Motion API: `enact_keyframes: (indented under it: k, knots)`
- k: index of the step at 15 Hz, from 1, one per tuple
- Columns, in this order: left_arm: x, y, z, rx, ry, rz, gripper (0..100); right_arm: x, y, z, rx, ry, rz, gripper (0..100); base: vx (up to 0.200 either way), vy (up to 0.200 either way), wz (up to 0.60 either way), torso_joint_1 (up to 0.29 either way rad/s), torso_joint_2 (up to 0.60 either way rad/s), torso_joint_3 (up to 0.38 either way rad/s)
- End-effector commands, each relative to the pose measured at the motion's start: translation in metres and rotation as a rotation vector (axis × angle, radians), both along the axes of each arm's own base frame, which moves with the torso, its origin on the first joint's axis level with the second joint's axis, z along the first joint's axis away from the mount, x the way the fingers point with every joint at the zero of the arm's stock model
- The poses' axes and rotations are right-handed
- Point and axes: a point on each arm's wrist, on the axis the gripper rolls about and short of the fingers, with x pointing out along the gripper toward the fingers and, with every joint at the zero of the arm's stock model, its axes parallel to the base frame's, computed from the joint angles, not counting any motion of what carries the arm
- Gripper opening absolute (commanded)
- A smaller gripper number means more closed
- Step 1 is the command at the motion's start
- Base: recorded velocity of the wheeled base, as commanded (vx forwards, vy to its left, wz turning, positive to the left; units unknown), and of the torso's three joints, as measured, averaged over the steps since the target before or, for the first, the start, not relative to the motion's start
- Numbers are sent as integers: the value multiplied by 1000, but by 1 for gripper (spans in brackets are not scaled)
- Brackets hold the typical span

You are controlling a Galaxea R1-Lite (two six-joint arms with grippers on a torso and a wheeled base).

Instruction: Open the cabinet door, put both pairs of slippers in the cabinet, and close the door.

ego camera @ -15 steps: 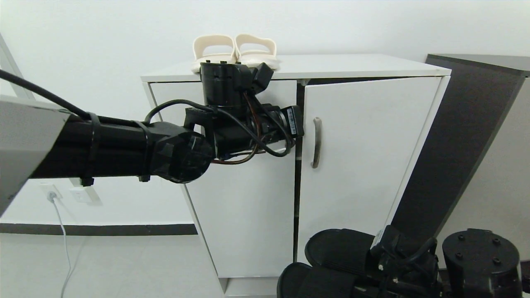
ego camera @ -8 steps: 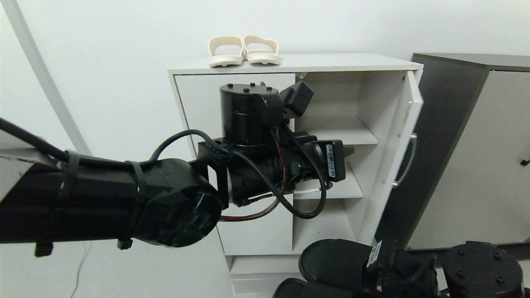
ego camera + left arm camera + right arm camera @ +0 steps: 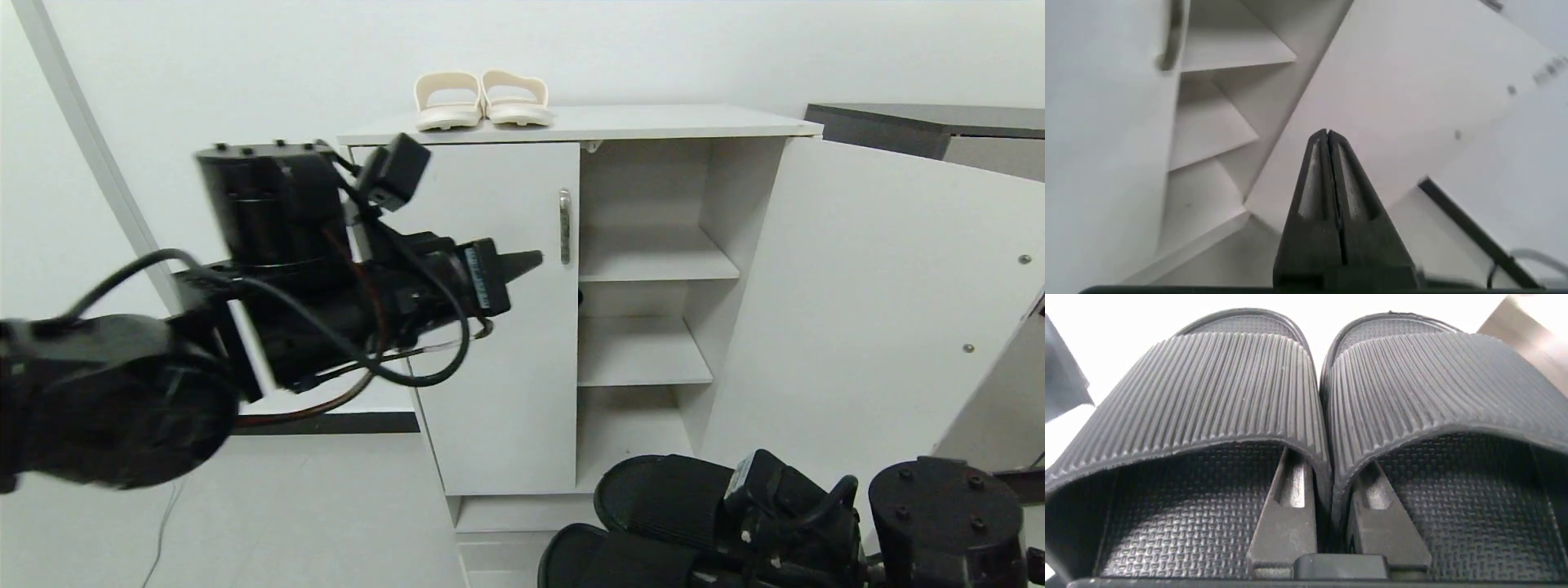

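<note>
In front of the shut left door (image 3: pixel 498 392) of the white cabinet (image 3: pixel 669 122), the left gripper (image 3: pixel 529 261) hangs level, its two tapered black fingers pressed flat together with nothing between them; its tip is near the slim metal handle (image 3: pixel 564 227) but apart from it. The right door (image 3: pixel 865 327) stands wide open, its plain inner face turned outward, so the right bay is open to the front, divided by two flat shelves (image 3: pixel 653 261) into three compartments. On the cabinet's top, close to the front edge, the cream slippers (image 3: pixel 482 100) sit side by side, smooth, with broad arched straps. Low before the open bay, the right gripper (image 3: pixel 1331 469) holds the black slippers (image 3: pixel 1233 400), one finger lying inside each and pinching their adjoining side walls together; the straps are ribbed and the footbeds are cross-hatched rubber
</note>
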Motion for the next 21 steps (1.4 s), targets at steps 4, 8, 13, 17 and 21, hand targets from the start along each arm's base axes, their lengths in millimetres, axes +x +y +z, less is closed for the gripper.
enact_keyframes:
  k: [4,8,13,17,21]
  knots:
    - [-176,116,-6,18,-37,178,0,14,-2,2,11,-6,-55,0,0,0,0,0,0,0]
    - [-245,152,-40,145,-63,331,0,14,-3,4,17,-14,-55,0,0,0,0,0,0,0]
    - [-271,161,-136,304,-53,738,0,14,-3,4,43,-38,-65,0,0,0,0,0,0,0]
    - [-274,161,-170,318,-28,855,0,17,0,-2,29,-24,-65,0,0,0,0,0,0,0]
    - [-271,159,-179,381,-90,791,0,18,1,-2,26,-26,-64,0,0,0,0,0,0,0]
